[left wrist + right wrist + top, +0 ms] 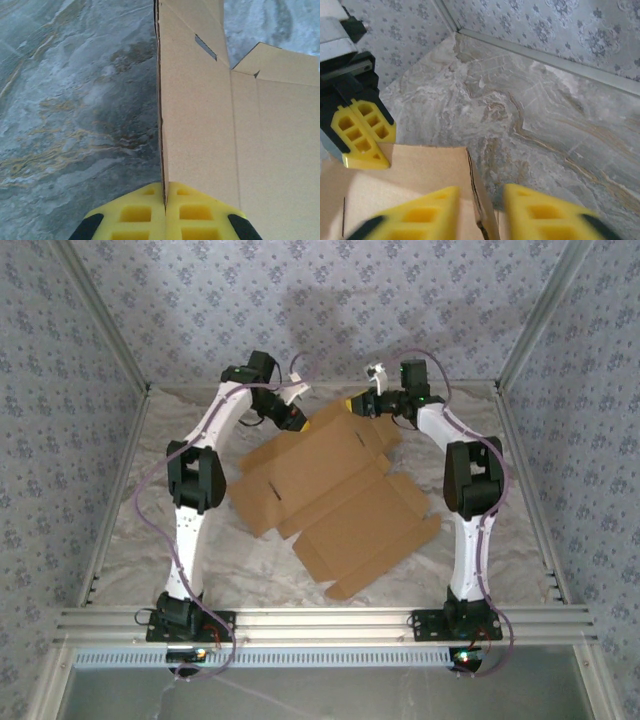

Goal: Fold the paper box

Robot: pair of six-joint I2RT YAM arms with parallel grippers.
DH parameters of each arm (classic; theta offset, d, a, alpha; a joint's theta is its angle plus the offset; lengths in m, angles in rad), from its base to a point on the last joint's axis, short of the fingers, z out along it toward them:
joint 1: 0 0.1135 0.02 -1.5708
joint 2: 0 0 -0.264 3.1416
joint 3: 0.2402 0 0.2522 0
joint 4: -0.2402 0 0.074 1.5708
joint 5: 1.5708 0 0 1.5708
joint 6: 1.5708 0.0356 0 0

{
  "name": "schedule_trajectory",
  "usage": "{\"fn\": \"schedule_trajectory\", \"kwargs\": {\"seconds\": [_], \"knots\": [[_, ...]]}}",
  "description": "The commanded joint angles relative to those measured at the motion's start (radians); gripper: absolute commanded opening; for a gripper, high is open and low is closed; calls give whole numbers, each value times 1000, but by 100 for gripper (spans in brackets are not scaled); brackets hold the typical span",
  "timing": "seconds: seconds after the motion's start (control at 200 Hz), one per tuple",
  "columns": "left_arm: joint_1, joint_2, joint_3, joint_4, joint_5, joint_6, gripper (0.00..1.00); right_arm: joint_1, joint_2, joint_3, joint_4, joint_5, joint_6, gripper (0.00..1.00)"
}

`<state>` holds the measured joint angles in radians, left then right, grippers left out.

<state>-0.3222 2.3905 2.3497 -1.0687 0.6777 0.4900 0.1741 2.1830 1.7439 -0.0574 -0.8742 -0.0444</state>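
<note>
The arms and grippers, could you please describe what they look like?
Both the left arm and right arm have white links, black joints and looping lilac cables. The left gripper and right gripper carry yellow fingers with square recesses.

Right end effector (481,194) blurred, cropped below; paper box (240,150) cropped right.

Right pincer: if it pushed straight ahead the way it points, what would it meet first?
Probably the edge of the paper box, already inside the right pincer; beyond it the marble table, though depth is unclear.
</note>
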Motion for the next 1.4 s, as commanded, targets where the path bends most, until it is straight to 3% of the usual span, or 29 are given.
{"fn": "schedule_trajectory", "kwargs": {"seconds": [0.0,0.12,0.23,0.39,0.455,0.57,0.68,0.76,0.85,0.904,0.974,1.069,1.394], "knots": [[-11,-2,46,26,-86,3,0,-2,12,32,-34,65,20,50],[-39,-31,44,60,-236,46,0,-11,-78,-49,35,179,68,71],[-80,-61,41,87,-393,128,0,-18,-193,-131,83,295,136,73],[-154,-106,-29,156,-612,255,0,26,-325,-197,-102,543,225,58],[-181,-124,-64,194,-696,288,0,40,-370,-244,-194,587,314,48],[-219,-164,-110,264,-790,326,0,70,-488,-454,-147,653,428,32],[-245,-227,-208,381,-840,372,0,83,-605,-644,-125,656,595,13],[-256,-257,-251,442,-859,389,0,84,-660,-738,-139,573,667,0],[-257,-289,-295,493,-867,393,0,99,-694,-836,-101,471,744,0],[-258,-313,-337,537,-869,402,0,116,-680,-916,15,363,807,0],[-257,-344,-385,581,-864,410,0,143,-651,-979,126,332,888,0],[-261,-387,-458,632,-842,421,0,174,-601,-1038,259,344,1001,0],[-351,-510,-707,791,-871,512,0,287,-417,-1031,269,491,1247,0]]}}
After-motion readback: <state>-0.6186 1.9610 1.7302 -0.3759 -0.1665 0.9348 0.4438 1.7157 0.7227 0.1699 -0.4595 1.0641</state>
